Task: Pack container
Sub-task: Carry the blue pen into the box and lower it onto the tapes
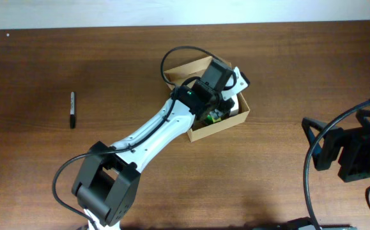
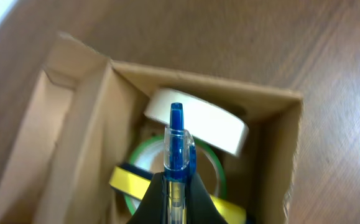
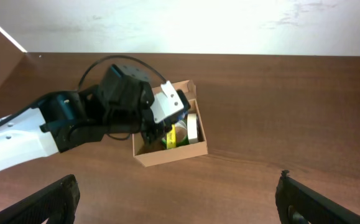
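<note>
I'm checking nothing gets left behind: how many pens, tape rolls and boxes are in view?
Pens: 2, blue pen and black pen
Tape rolls: 2, white roll, green roll
Boxes: 1, cardboard box
Total: 5

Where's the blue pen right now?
In the left wrist view, the blue pen is pinched in the left gripper, above the open box, over the white tape roll.

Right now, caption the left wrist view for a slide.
Left gripper holds a blue pen over the open cardboard box, a white tape roll and a green tape roll inside.
</note>
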You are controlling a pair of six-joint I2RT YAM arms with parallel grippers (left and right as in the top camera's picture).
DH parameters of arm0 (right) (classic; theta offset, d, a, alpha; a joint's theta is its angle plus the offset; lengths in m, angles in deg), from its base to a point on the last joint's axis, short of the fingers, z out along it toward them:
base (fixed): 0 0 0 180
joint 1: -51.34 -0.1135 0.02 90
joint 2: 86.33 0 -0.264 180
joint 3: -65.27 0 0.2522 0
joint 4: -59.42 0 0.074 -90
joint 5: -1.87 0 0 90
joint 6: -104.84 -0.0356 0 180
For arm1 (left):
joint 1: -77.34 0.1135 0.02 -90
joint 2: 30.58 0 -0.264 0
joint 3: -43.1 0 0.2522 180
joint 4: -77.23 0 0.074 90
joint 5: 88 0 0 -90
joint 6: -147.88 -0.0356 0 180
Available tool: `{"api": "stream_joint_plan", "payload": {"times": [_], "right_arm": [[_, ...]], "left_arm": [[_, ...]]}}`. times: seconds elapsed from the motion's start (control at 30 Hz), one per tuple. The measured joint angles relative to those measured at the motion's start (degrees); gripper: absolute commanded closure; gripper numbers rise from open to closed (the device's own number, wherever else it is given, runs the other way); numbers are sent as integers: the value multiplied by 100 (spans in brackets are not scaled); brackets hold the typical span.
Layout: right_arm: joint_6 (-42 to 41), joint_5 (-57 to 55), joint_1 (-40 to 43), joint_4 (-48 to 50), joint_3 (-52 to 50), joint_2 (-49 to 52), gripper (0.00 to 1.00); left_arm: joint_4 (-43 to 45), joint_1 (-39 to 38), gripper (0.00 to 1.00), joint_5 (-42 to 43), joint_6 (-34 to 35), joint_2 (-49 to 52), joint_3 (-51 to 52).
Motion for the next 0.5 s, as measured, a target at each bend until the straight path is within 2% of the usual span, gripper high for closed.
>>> {"api": "stream_joint_plan", "payload": {"times": [0.37, 0.4, 0.47, 0.5], "right_arm": [[2, 0, 0, 2, 0, 0, 1], [4, 0, 0, 0, 0, 0, 1], [2, 0, 0, 2, 0, 0, 1], [2, 0, 0, 2, 0, 0, 1]], "left_arm": [[-850, -7, 97, 52, -210, 0, 0], [-866, -9, 91, 66, -216, 0, 0], [-881, -9, 64, 92, -256, 0, 0], [-881, -9, 57, 103, -264, 0, 0]]}}
